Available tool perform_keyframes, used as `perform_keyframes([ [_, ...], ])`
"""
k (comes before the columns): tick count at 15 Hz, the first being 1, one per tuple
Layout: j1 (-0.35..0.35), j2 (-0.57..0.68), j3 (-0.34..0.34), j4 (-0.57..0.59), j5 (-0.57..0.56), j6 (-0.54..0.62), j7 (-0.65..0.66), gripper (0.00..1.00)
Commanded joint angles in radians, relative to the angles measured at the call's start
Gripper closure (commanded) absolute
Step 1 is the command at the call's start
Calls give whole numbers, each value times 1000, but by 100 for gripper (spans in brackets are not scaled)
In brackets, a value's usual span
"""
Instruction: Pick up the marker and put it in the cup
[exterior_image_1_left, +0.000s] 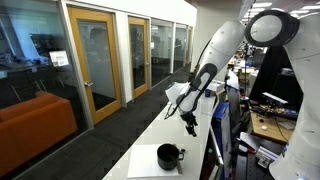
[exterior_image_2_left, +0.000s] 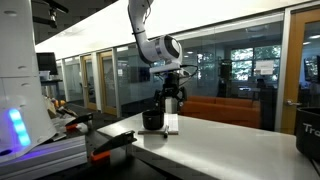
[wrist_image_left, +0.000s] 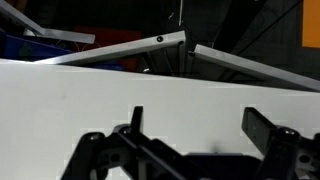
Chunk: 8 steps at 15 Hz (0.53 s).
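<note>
Cup (exterior_image_1_left: 169, 155), I count one, glossy black, on one white sheet (exterior_image_1_left: 145, 162) on my counter (exterior_image_1_left: 150, 122), my one pincer (exterior_image_1_left: 190, 124) hanging near above it, jaws spread apart.

Glossy black cup (exterior_image_1_left: 169, 155), matt white paper sheet (exterior_image_1_left: 145, 162), smooth white tabletop (wrist_image_left: 100, 95), wooden door frames (exterior_image_1_left: 71, 60), orange cloth sofa (exterior_image_1_left: 35, 125)
</note>
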<state>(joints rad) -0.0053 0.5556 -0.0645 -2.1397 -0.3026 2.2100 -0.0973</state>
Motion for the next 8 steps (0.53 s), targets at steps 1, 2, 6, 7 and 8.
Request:
perform_keyframes([
  [1,-21,38,17,31,5,29,-63,0],
  [2,-18,42,15,19,2,73,-51,0],
  [6,-5,95,11,-21,9,282,8,0],
  [7,-1,112,9,-32,8,325,14,0],
  [8,3,129,7,-44,8,363,17,0],
])
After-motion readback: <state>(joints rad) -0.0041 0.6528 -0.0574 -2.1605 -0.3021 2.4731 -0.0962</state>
